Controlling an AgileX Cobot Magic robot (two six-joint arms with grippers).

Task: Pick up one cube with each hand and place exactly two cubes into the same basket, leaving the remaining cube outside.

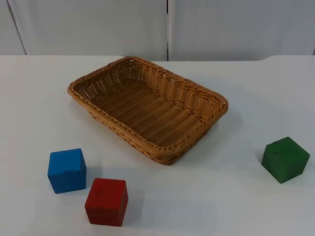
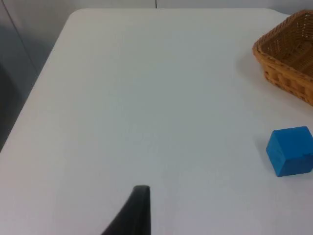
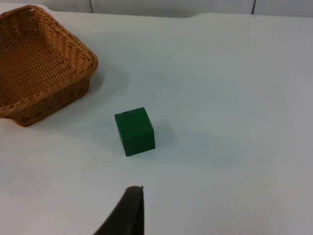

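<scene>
Sitting outside the empty basket [image 1: 147, 105], blue cube [image 1: 67, 170] and red cube [image 1: 106, 201] lie near-left, green cube [image 1: 285, 159] right. They look rigid, light; pinch opposite flat faces. Whether either gripper is spread or pressed together, I cannot tell.

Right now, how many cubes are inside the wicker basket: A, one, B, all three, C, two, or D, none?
D: the wicker basket holds nothing, while the blue cube and the red cube sit on the table in front of it, and the green cube sits on the table off to its right side.
</scene>
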